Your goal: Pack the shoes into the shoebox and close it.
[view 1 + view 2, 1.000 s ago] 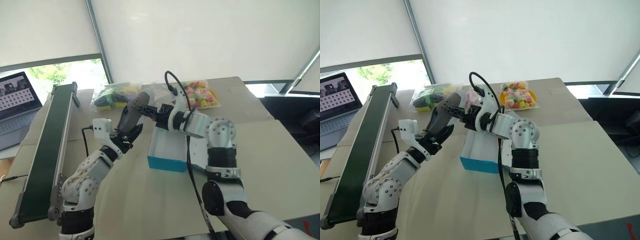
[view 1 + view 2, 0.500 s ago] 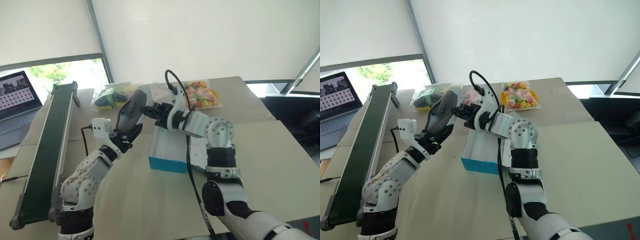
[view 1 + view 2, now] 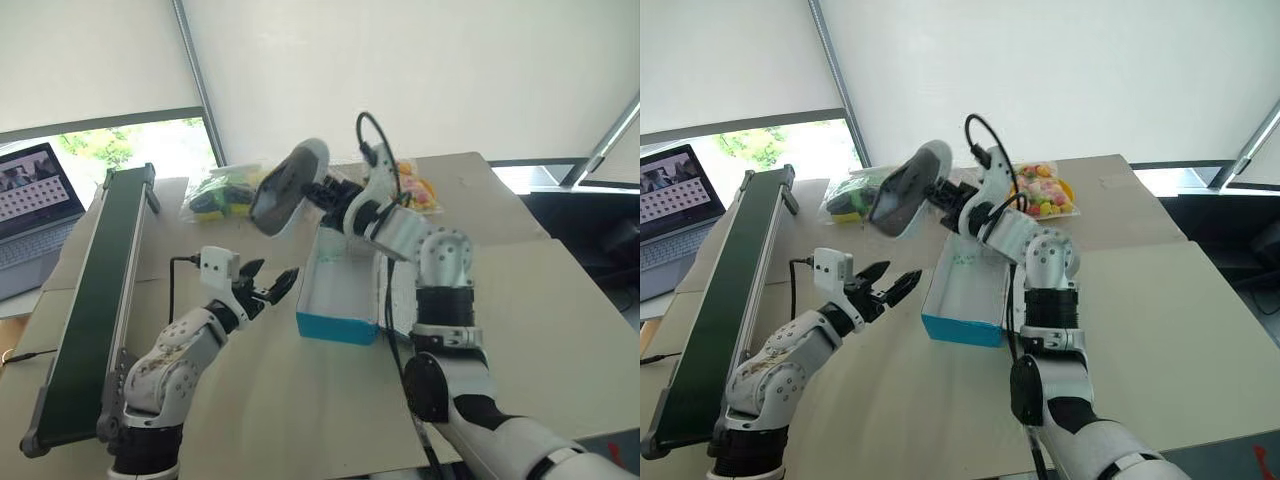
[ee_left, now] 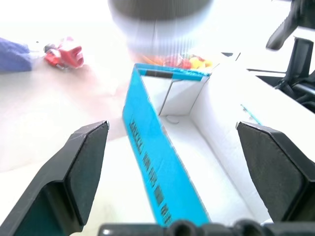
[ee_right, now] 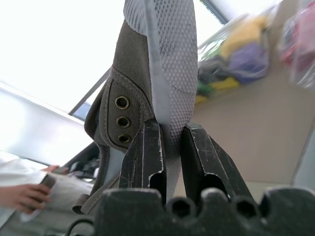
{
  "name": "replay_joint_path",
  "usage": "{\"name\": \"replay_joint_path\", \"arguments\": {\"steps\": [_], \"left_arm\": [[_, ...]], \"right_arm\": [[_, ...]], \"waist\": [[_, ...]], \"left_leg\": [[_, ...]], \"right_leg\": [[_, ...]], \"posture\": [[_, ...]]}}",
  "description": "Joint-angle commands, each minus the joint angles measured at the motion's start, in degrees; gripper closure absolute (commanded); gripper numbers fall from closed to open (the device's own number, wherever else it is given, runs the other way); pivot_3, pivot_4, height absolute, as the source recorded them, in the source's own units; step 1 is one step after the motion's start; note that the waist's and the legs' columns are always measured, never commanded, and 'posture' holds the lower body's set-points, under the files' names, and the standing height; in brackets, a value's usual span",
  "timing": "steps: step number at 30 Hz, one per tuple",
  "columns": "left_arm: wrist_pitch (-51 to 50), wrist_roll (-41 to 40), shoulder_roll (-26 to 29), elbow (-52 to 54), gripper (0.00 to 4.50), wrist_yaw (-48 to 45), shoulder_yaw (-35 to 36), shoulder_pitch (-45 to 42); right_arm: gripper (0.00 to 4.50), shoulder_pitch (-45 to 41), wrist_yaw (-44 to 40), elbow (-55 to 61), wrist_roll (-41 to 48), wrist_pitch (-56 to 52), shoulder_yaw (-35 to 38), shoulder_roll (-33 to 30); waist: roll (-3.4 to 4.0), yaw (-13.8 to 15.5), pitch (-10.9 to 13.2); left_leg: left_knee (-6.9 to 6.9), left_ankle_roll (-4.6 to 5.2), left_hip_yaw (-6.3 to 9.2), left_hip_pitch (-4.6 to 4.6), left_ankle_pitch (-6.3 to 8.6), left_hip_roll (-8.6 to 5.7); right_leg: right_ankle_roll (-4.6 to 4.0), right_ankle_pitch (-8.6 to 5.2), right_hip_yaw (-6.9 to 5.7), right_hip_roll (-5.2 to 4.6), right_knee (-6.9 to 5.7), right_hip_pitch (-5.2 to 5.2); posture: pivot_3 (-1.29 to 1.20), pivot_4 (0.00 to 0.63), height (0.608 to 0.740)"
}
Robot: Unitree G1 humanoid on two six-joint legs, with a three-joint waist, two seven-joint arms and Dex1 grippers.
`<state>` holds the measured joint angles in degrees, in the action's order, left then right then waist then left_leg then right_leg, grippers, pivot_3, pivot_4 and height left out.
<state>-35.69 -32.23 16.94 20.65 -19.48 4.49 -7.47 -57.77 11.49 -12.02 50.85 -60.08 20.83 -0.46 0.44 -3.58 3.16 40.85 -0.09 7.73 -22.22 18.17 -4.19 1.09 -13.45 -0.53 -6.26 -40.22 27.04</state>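
The shoe point(image 3: 288, 188) hangs in the air above the table point(image 3: 560, 330), pinched by the right gripper point(image 5: 167, 162), whose two black fingers are clamped on its pale rubber sole beside three metal eyelets. The left gripper point(image 3: 888, 283) holds nothing, its fingers spread wide, just beside the shoebox point(image 3: 338, 325). That turquoise box lies open and white inside, with black lettering and a barcode along its blue side, too blurred to read. Beyond it lie clear bags of colourful items point(image 3: 1044, 190). A laptop point(image 3: 30, 200) sits beyond the conveyor belt point(image 3: 95, 300).
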Motion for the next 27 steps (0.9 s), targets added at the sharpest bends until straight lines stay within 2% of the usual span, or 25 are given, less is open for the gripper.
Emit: {"name": "replay_joint_path", "arguments": {"steps": [1, 4, 6, 8, 12, 14, 16, 21, 27], "left_arm": [[1.6, 0.6, 0.1, 1.0, 0.04, -0.5, 0.3, 0.3], [2.5, 1.3, 0.0, -0.2, 0.04, -1.6, -0.2, 0.5], [3.3, 2.0, 0.2, -0.7, 0.04, -2.5, -0.9, 0.7], [4.8, 2.5, 0.3, -0.8, 0.04, -4.1, -1.4, 0.9], [7.4, 3.1, 3.1, 0.8, 0.04, -9.6, -2.3, 2.2], [8.5, 4.0, 6.0, 2.1, 0.04, -12.8, -3.2, 3.0], [9.7, 4.3, 11.1, 3.8, 0.04, -18.6, -3.8, 4.5], [11.4, 4.0, 19.3, 3.6, 0.04, -29.1, -5.1, 5.0], [12.9, 5.1, 22.0, 1.1, 0.04, -34.0, -6.3, 2.6]], "right_arm": [[4.36, -1.0, 7.6, 3.9, 3.3, -11.5, 4.4, -3.6], [4.36, 0.8, 14.3, 7.7, 4.7, -28.0, 9.6, -4.1], [4.36, 2.9, 18.6, 8.9, 6.8, -32.2, 10.0, -4.3], [4.36, 5.7, 23.1, 8.8, 10.3, -32.4, 7.9, -5.3], [4.36, 8.2, 27.9, 6.3, 10.5, -32.4, 5.8, -8.4], [4.36, 7.8, 29.2, 5.2, 10.7, -32.4, 5.4, -9.2], [4.36, 7.0, 29.5, 3.7, 11.4, -32.4, 3.4, -10.4], [4.36, 5.8, 27.1, 0.2, 15.8, -32.4, -3.4, -14.2], [4.36, 5.1, 25.4, -3.1, 20.5, -32.4, -9.4, -17.6]], "waist": [[0.09, 0.3, -0.1], [0.18, 0.5, -0.1], [0.25, 0.5, -0.2], [0.29, 0.5, -0.2], [0.32, 0.6, -0.2], [0.32, 0.5, -0.2], [0.33, 0.3, -0.2], [0.40, -0.3, -0.1], [0.44, -0.4, -0.1]], "left_leg": [[0.00, 0.00, 0.01, 0.02, 0.00, 0.01], [0.02, 0.01, -0.05, -0.09, 0.01, 0.03], [0.03, 0.05, -0.13, -0.25, 0.03, 0.17], [0.02, 0.13, -0.19, -0.29, 0.07, 0.14], [0.06, 0.35, -0.37, -0.26, 0.18, 0.02], [0.08, 0.87, -0.57, -0.25, 0.31, -0.03], [0.09, 1.05, -0.61, -0.15, 0.36, 0.00], [0.01, 1.77, -0.58, 0.13, 0.49, 0.07], [0.01, 1.77, -0.39, 0.15, 0.47, 0.16]], "right_leg": [[0.00, 0.00, 0.00, 0.00, 0.00, -0.03], [-0.01, 0.00, 0.11, -0.13, -0.01, -0.01], [-0.01, 0.00, 0.40, -0.30, -0.03, -0.02], [-0.01, 0.00, 0.59, -0.27, -0.03, -0.02], [0.00, -0.01, 0.61, -0.10, -0.01, -0.03], [0.01, -0.01, 0.52, -0.09, 0.08, -0.08], [0.01, -0.02, 0.45, -0.05, 0.15, -0.22], [-0.10, -0.22, -0.10, 0.17, 0.43, -0.61], [-0.18, -0.27, -0.13, 0.58, 0.42, -0.68]], "posture": [[0.00, 0.150, 0.640], [0.00, 0.150, 0.640], [0.00, 0.150, 0.640], [0.00, 0.150, 0.640], [0.00, 0.150, 0.640], [0.00, 0.150, 0.640], [0.00, 0.150, 0.640], [0.00, 0.150, 0.640], [0.00, 0.150, 0.640]]}}
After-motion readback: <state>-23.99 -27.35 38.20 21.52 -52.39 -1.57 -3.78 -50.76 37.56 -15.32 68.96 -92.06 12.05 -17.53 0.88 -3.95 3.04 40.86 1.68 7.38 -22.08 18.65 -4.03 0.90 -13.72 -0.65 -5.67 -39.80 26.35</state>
